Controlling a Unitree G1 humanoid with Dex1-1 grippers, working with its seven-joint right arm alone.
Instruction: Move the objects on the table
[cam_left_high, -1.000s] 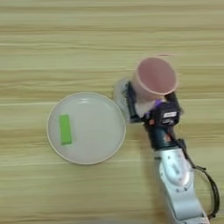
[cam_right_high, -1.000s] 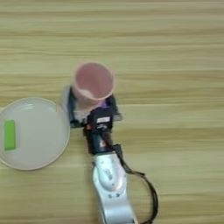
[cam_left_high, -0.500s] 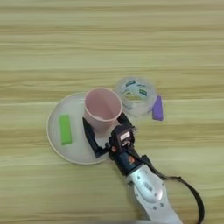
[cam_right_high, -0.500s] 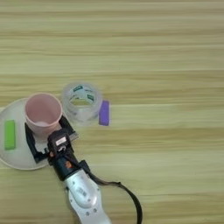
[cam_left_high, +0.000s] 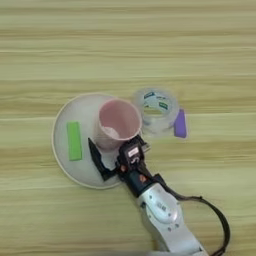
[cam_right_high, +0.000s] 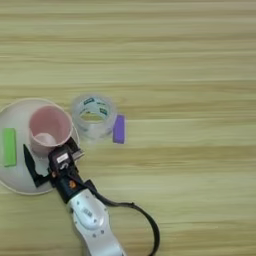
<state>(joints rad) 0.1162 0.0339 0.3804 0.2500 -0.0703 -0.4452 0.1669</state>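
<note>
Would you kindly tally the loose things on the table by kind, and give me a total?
Cups: 1, the pink paper cup, over the plate
Plates: 1, the pale round plate
Blocks: 2, the green block on the plate and the purple block beside the tape
Tape rolls: 1, the clear tape roll
Total: 5

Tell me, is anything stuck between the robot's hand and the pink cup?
No. The right gripper is right at the pink cup, one black finger on each side, nothing visible between. The cup sits over the plate, beside the green block.
</note>
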